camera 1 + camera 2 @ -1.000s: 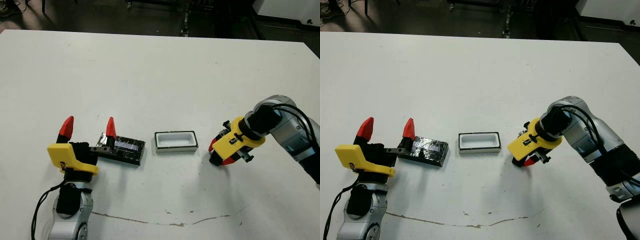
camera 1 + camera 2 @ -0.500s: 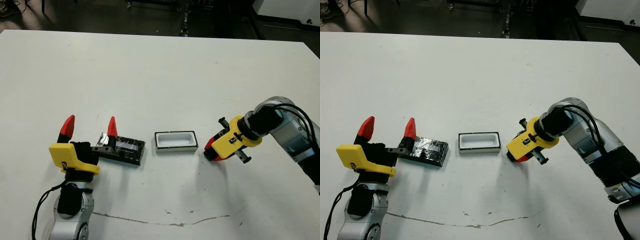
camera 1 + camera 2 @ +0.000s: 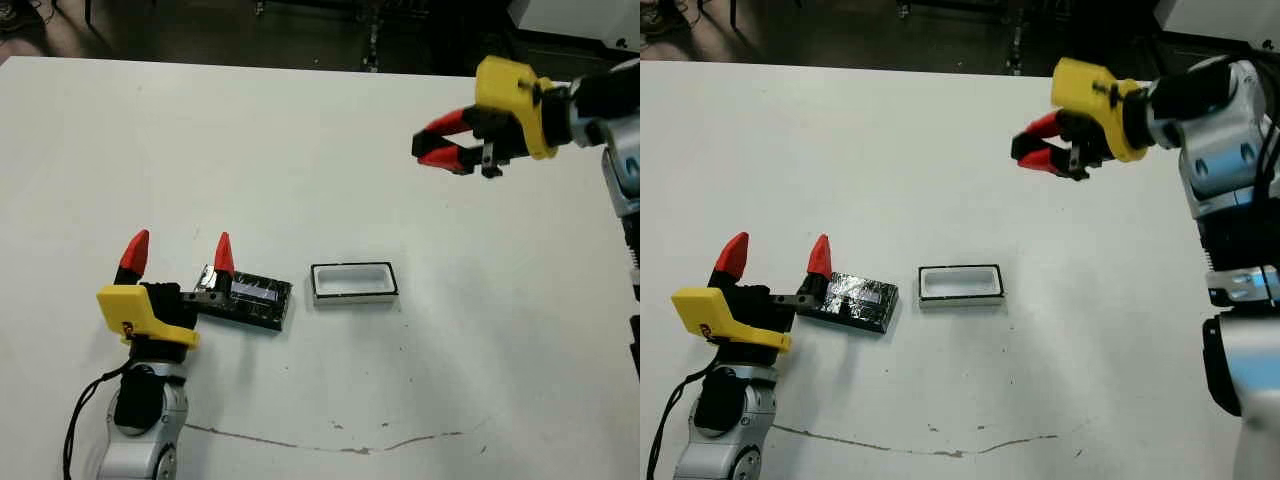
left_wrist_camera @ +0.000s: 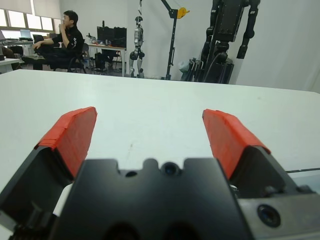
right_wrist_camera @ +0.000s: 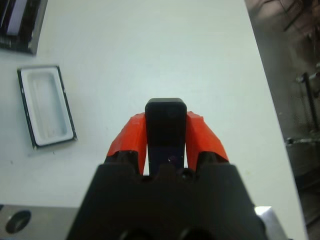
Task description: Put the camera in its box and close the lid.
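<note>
Right gripper (image 3: 432,150), head views: raised well above the white table (image 3: 300,150), fingers pointing toward the robot's left; a dark object sits between the red tips, and the wrist view identifies it.
Box (image 3: 353,282), head views: open white tray with dark rim, flat on the table, nearer the robot than the raised gripper and well below it. Interior is empty, so insertion is not yet done.
Lid (image 3: 248,298), head views: glossy black cover lying flat just left of the box, clear of the opening so the tray stays accessible from above.
Left gripper (image 3: 178,254), head views: fingers spread wide and pointing away from the robot, grasping nothing; its right-hand finger stands at the lid's left end. Judged a standby pose for the later closing step.
Left gripper, left wrist view: both red pads (image 4: 70,135) are apart with only bare table between them. A person sits far beyond the table.
Camera (image 5: 166,125), right wrist view: black bar clamped between the two red fingers (image 5: 129,142), end protruding past the tips. The grip is centred on the bar, which should leave the free end available to lead into the tray.
Box (image 5: 46,105), right wrist view: seen from above, off to one side of the finger axis; judged that alignment over the opening remains to be made.
</note>
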`<state>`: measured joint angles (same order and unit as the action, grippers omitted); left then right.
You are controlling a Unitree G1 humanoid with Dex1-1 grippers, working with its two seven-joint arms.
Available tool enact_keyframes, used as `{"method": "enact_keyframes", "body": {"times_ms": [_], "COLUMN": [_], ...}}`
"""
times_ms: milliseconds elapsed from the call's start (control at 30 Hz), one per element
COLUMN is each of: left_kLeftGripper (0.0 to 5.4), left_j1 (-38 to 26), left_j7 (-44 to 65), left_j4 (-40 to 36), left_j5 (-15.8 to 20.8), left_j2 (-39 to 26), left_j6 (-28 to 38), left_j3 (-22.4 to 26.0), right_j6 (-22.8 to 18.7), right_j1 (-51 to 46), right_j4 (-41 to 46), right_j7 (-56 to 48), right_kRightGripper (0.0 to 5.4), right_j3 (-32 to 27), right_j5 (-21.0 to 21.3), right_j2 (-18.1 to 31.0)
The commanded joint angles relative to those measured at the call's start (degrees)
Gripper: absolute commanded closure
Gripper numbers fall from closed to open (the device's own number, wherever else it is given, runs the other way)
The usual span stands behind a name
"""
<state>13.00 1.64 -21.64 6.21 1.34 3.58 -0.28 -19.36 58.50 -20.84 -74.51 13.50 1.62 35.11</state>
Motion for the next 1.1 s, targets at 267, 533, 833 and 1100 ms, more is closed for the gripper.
{"method": "enact_keyframes", "body": {"times_ms": [267,533,833,1100], "left_kLeftGripper": [0.00,0.00,0.00,0.00], "left_j1": [-0.05,0.38,0.34,0.40], "left_j7": [-0.88,-0.69,-0.68,-0.60], "left_j4": [-0.26,-0.66,-0.37,0.20], "left_j5": [-1.24,-0.61,-0.21,-0.53], "left_j2": [-0.11,-0.10,0.07,-0.24], "left_j6": [-0.79,-0.98,-1.23,-0.59], "left_j3": [0.06,0.19,0.20,0.08], "right_j6": [-10.52,-20.64,-26.51,-24.09], "right_j1": [0.44,-2.57,-4.32,-6.16], "right_j4": [3.91,11.15,14.36,19.12], "right_j7": [2.86,3.96,5.19,6.52], "right_kRightGripper": [3.74,3.74,3.74,3.74], "right_j3": [1.61,3.85,5.35,7.42], "right_j5": [-1.34,-4.83,-8.71,-8.47], "right_j2": [-2.75,-6.14,-7.42,-6.46]}}
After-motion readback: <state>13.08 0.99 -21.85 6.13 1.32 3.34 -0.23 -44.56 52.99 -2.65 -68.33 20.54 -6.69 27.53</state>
